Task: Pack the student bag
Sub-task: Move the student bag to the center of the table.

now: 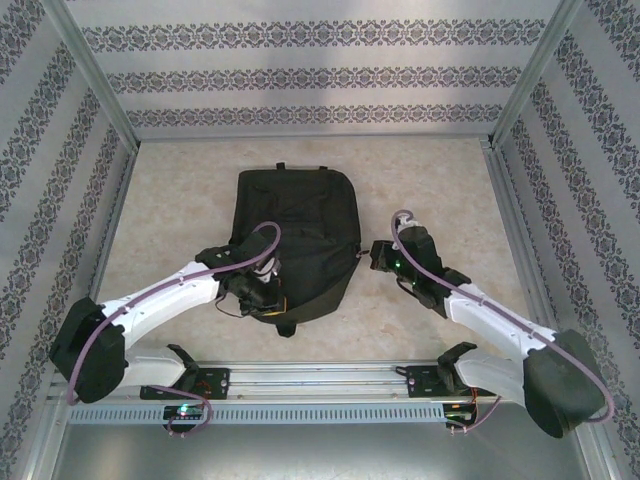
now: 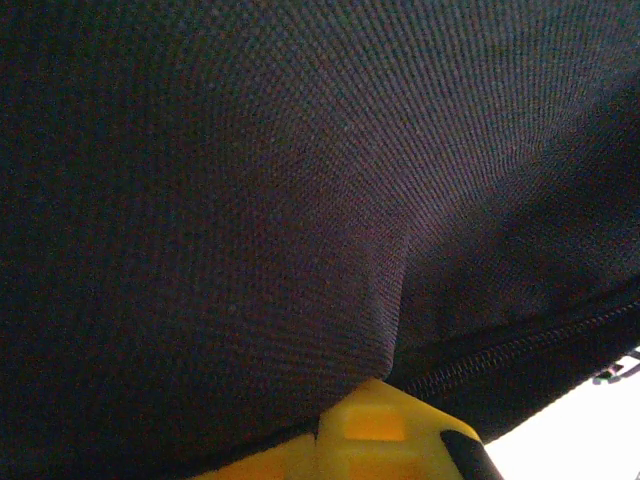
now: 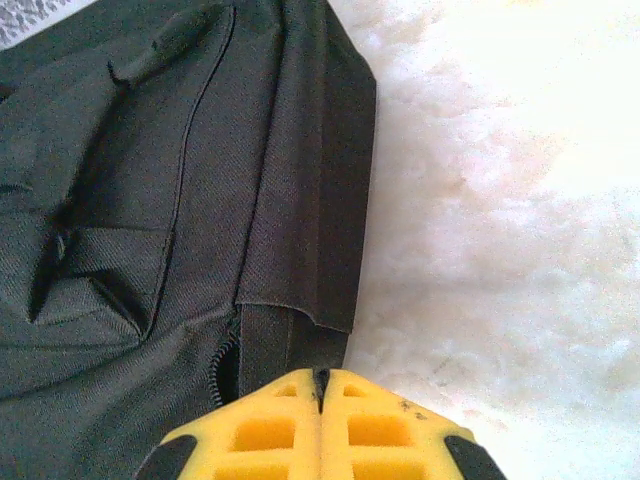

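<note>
At the left of the overhead view, the white left arm [image 1: 165, 300] reaches from its base at the near edge, forward and inward, its wrist bent down over the near left part of the student bag [image 1: 300, 225], a large black soft fabric backpack with a rounded top. The bag lies flat in the middle of the pale marbled table [image 1: 180, 190], its rounded end towards the arms. The left gripper [image 1: 262, 288] sits on the fabric there. From above its fingers are too dark to read. The left wrist camera gives what the overhead cannot: the coarse black weave of the bag [image 2: 250, 200] pressed close to the lens, a fold running down to the yellow left gripper [image 2: 365, 420], and a zipper line [image 2: 520, 345] slanting beside it. The jaws are closed; whether cloth is nipped between them I cannot tell.

On the right, the right arm [image 1: 490, 325] stretches forward and leftward, elbow low, bringing the right gripper [image 1: 378, 257] just beside the bag's right edge. Its wrist camera shows the yellow right gripper [image 3: 320, 385] with fingers pressed together and a thin dark bit of the bag between them, tips at a folded flap of the bag [image 3: 150, 200], next to a short zipper [image 3: 222, 365], with bright table [image 3: 500, 200] to the right.
</note>
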Motion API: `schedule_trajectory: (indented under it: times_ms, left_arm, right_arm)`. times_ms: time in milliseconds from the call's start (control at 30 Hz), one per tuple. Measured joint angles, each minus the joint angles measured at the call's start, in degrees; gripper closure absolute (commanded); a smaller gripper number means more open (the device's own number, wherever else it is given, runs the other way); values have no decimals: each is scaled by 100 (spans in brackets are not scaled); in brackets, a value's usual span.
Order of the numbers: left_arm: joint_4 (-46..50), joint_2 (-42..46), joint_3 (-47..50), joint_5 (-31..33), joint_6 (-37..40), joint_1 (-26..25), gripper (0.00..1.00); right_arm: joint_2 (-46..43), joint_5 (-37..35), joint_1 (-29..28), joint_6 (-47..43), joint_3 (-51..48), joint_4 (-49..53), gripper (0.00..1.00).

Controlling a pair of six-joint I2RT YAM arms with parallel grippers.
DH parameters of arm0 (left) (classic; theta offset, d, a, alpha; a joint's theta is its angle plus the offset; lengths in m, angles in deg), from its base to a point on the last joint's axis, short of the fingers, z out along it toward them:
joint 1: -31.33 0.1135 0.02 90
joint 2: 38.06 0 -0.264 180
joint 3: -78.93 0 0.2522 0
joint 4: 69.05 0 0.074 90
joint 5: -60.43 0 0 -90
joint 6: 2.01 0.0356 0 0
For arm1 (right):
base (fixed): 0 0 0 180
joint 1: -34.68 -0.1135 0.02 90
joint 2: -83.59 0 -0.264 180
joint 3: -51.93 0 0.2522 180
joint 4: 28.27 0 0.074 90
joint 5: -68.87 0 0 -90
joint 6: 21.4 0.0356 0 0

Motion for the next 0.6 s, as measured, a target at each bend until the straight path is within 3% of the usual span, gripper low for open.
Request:
schedule_trajectory:
  times_ms: [67,200,233,300,400,467,567,600]
  left_arm:
    - [-24,-57,-2,-59,42,-52,83]
    - [223,-72,-212,-35,240,-76,47]
    - [262,-59,-310,-17,291,-81,40]
    - [297,17,-485,31,393,-79,30]
    - [289,337,-636,120,577,-72,0]
    - [278,562,-785,247,662,-50,0]
    - [289,737,-1132,673,811,87,11]
    - [286,800,-1222,911,881,173,7]
  right_arm:
    - [-177,-7,57,68,-116,57,47]
    - [-413,-42,267,55,-127,186,18]
    - [-492,-35,308,15,-109,262,4]
    - [-634,-17,389,-96,4,492,2]
    - [-874,22,520,-278,332,927,2]
    - [-1008,22,584,-413,603,1244,2]
    - [-1001,-44,599,-660,1134,1899,2]
    - [-960,-66,599,-710,1305,2085,2]
